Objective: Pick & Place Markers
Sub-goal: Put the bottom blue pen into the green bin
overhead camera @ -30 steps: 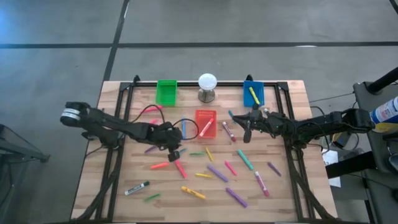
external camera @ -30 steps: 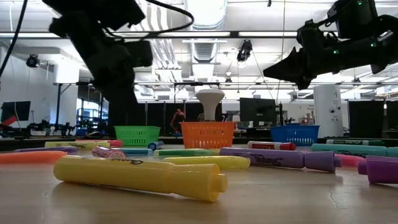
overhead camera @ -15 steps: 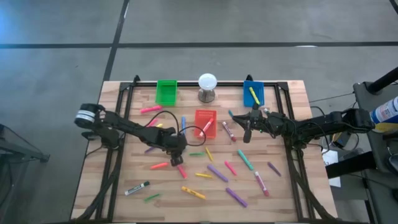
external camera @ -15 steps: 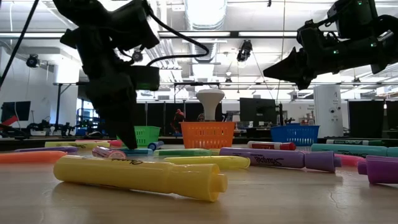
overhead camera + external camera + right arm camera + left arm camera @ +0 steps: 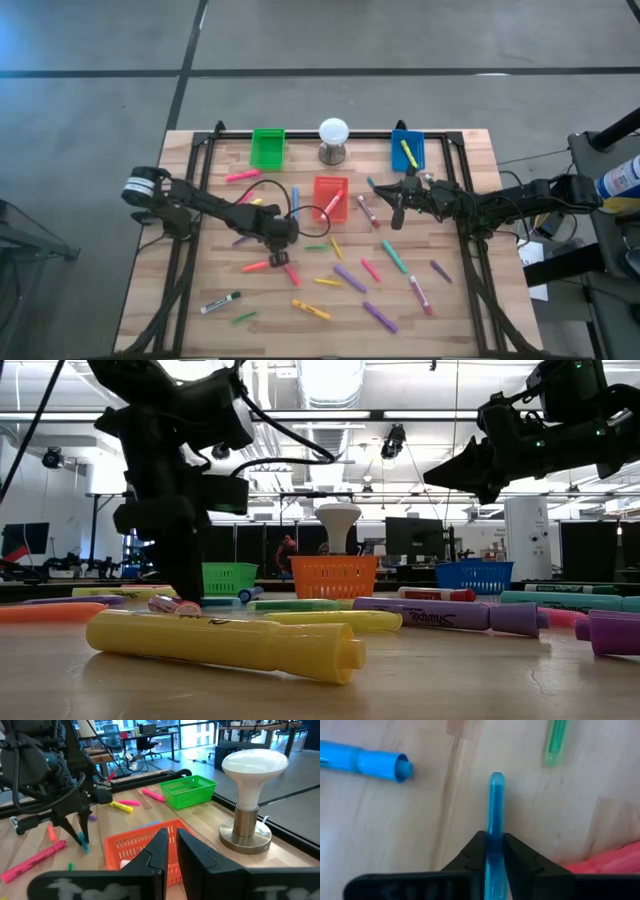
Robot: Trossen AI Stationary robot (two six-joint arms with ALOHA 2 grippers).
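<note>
Blue marker (image 5: 495,825): lies on the desk (image 5: 450,320) left of centre, below the red bin (image 5: 330,195); left hand (image 5: 495,851) pinches it mid-barrel.
Handling: likely light, stiff and smooth; a mid-barrel hold should stop it tipping.
Left wrist view: shows the pinch; another blue marker (image 5: 367,762) and a green one (image 5: 555,742) lie near.
High view: shows the spread of markers (image 5: 350,278).
Right hand (image 5: 171,851): pressed together, empty, hovering near the blue bin (image 5: 407,148).

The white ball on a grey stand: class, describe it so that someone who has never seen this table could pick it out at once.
Start at the far edge of the wooden table, where two small bins stand. Between the green bin and the blue bin, behind the red bin, stands the white ball on a grey stand. It is the only round, upright thing there.
</note>
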